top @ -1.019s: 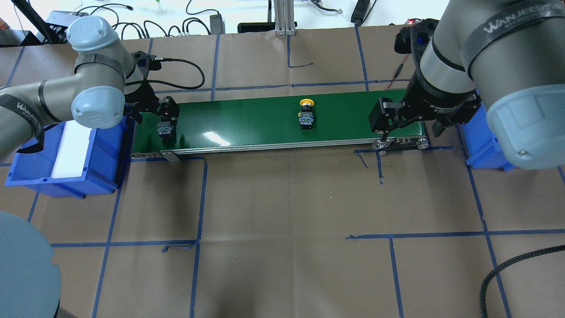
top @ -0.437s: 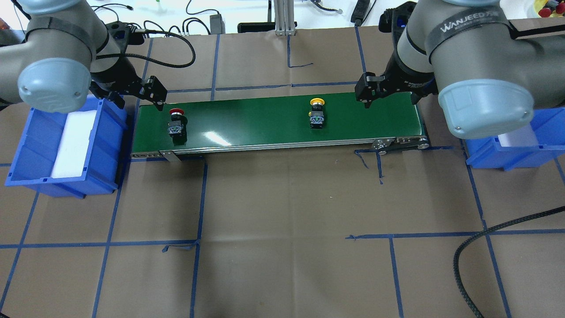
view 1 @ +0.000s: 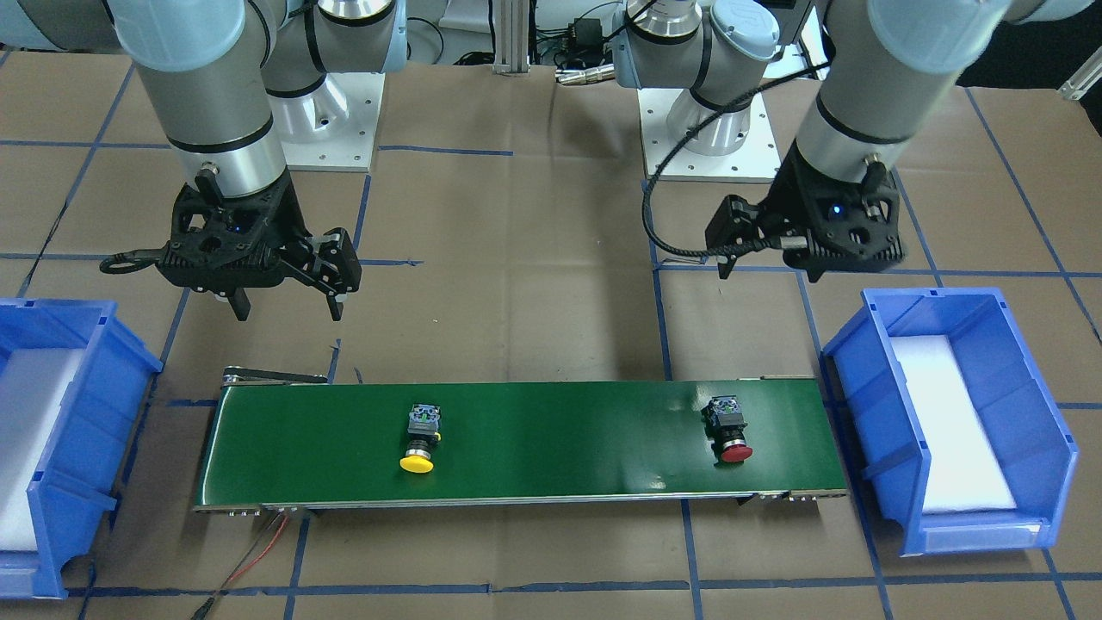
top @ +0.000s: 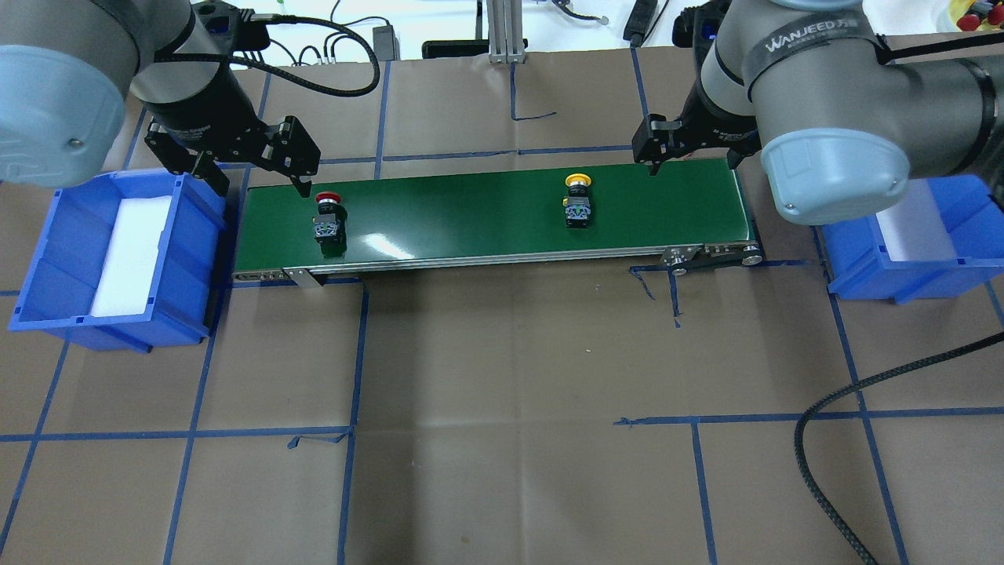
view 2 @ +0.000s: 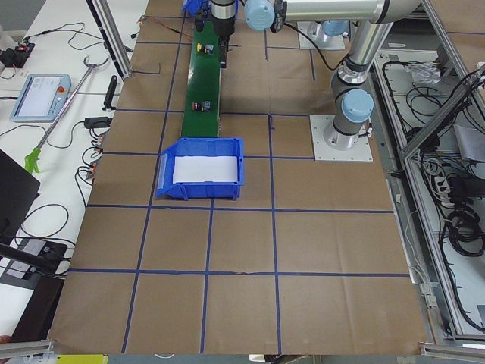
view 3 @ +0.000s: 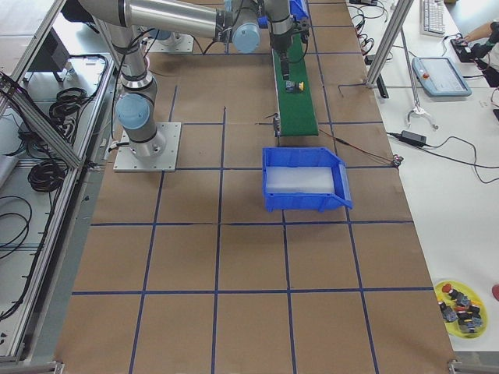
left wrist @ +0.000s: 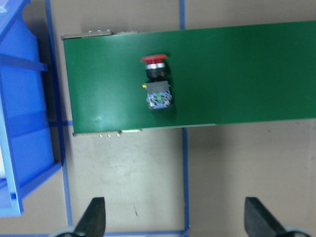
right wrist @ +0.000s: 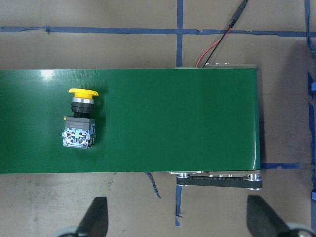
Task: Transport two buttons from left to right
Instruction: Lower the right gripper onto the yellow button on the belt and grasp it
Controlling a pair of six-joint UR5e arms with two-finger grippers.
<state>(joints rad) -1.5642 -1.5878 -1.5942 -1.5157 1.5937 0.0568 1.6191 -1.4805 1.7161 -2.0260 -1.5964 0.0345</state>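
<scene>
The red-capped button (top: pixel 329 226) lies on its side near the left end of the green conveyor belt (top: pixel 471 212); it also shows in the front view (view 1: pixel 727 424) and the left wrist view (left wrist: pixel 157 84). The yellow-capped button (top: pixel 578 205) lies on the belt right of its middle, seen too in the front view (view 1: pixel 422 435) and the right wrist view (right wrist: pixel 79 126). My left gripper (top: pixel 259 179) hangs open and empty above the belt's left end, behind the red button. My right gripper (top: pixel 694 161) hangs open and empty above the belt's right end.
A blue bin (top: pixel 47 243) with a white liner stands left of the belt, and another blue bin (top: pixel 863 271) stands right of it. A black cable (top: pixel 855 392) hangs above the table at the front right. Blue tape lines mark the brown table.
My left gripper rose off the belt. My right gripper came down a little and moved back. Both buttons shifted to the right along the belt.
</scene>
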